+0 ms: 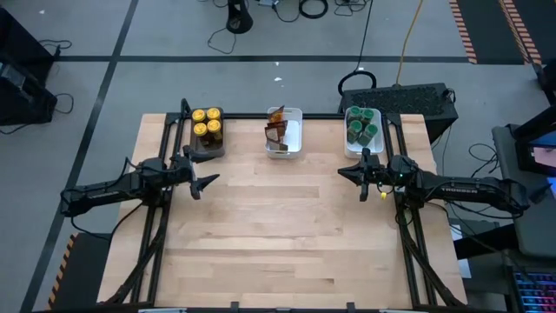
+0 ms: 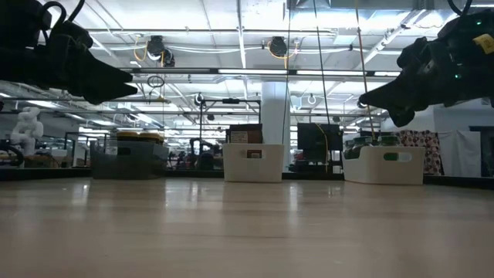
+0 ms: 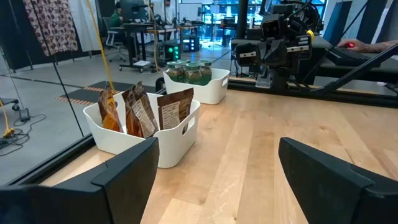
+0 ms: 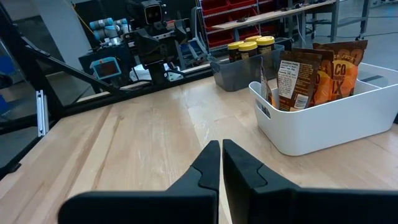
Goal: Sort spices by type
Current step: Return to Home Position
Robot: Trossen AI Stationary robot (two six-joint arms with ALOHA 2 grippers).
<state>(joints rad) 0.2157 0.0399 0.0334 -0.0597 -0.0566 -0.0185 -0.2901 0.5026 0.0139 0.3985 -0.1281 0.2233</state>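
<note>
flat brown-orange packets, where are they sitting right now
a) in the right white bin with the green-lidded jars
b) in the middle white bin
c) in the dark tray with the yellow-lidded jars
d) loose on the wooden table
B: the flat brown-orange packets stand in the middle white rectangular bin, between the dark tray holding the small round yellow-lidded jars and the right white bin holding the green-lidded jars.
</note>
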